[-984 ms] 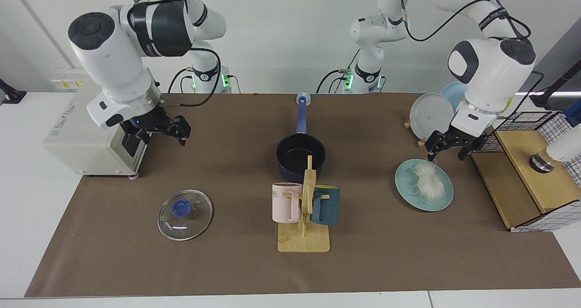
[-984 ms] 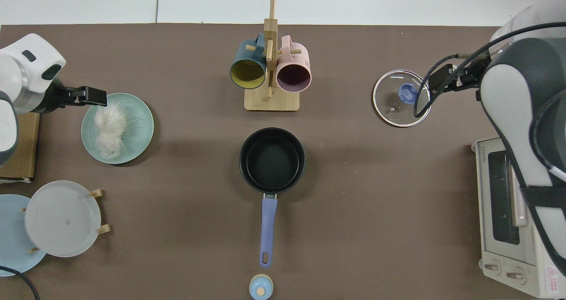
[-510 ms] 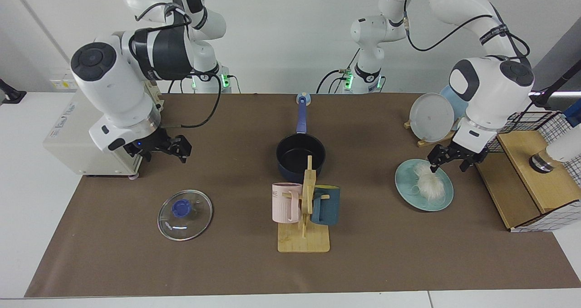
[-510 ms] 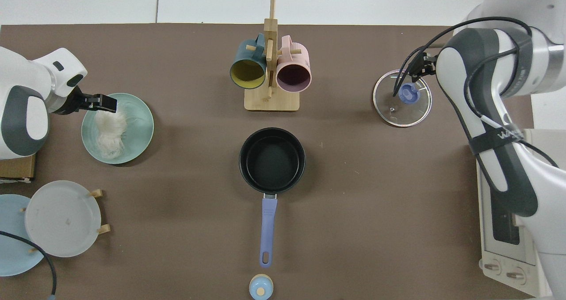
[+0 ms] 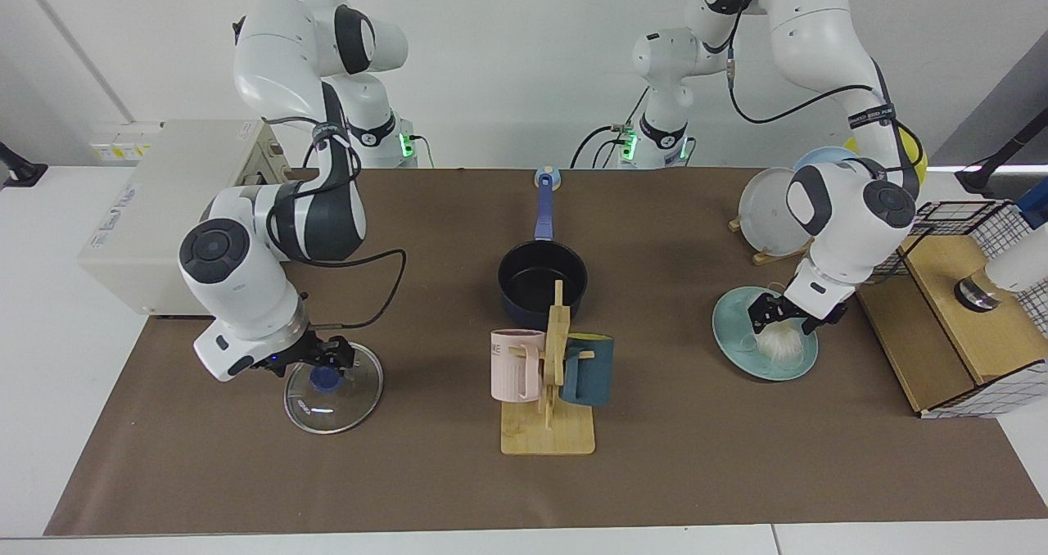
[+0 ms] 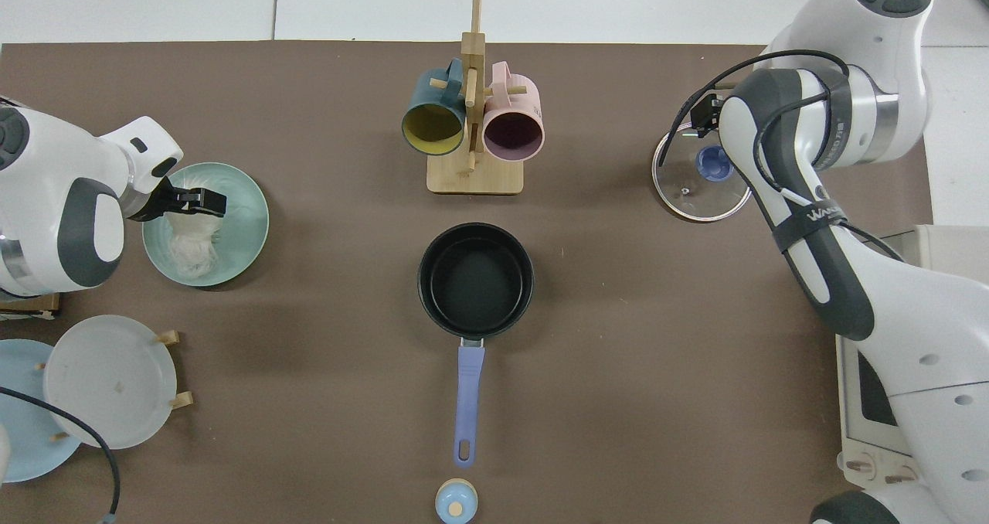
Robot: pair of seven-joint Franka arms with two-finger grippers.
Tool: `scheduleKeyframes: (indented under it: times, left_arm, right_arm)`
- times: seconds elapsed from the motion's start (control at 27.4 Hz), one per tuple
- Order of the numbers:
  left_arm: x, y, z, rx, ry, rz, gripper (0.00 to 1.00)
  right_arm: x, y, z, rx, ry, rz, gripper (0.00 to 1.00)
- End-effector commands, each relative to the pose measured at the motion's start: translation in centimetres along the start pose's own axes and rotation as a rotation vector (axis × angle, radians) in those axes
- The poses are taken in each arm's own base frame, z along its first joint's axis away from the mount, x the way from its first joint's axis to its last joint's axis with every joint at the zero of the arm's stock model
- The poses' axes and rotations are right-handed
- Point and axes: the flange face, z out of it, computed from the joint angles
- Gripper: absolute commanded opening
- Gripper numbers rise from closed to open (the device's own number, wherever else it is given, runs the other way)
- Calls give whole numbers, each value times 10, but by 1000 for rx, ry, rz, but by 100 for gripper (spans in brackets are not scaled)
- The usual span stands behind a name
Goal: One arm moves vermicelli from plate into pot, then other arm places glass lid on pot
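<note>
Both arms have dropped low: the left gripper (image 5: pixel 784 316), fingers spread, now straddles the noodles (image 5: pixel 776 344) on the plate (image 5: pixel 729 326); the right gripper (image 5: pixel 323 357), spread, comes down toward the lid (image 5: pixel 360 391) knob early.

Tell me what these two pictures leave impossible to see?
- Top view: the right end effector over the glass lid is hidden by its own arm.
- Both views: whether the left end effector touches the vermicelli; the strands are partly hidden by it.
- Facing view: the mug rack covers the pot's front wall.

White vermicelli (image 5: pixel 776 344) on teal plate (image 5: pixel 741 344); empty navy pot (image 5: pixel 542 281); flat glass lid (image 5: pixel 352 395).
</note>
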Motion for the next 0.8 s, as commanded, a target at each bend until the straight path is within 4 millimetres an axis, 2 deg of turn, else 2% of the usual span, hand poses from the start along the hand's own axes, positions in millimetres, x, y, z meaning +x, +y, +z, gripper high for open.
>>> scheduleKeyframes:
  times: [0.0,0.22,0.36,0.4,0.44,0.47,0.62,0.77]
  left_arm:
    - [-5,-12,14,6,25,-33,100]
    - [-12,-8,25,0,1,-68,100]
    - [-11,-3,24,-1,3,-108,97]
    - [-11,-3,25,-1,1,-108,89]
    - [-11,-4,25,-1,0,-104,76]
    - [-11,-6,24,-1,-2,-107,58]
    - [-10,-4,22,-3,-4,-116,0]
    - [-8,-6,19,-12,-8,-125,0]
  right_arm:
    - [6,-1,16,-8,8,-39,99]
    - [5,-4,28,-5,13,-41,99]
    - [4,-6,29,5,28,-36,99]
    - [3,-4,31,5,25,-37,99]
    - [3,-3,32,5,25,-34,99]
    - [3,-3,33,7,24,-35,99]
    - [-1,-5,35,10,14,-30,99]
    - [-4,-4,43,13,15,-29,99]
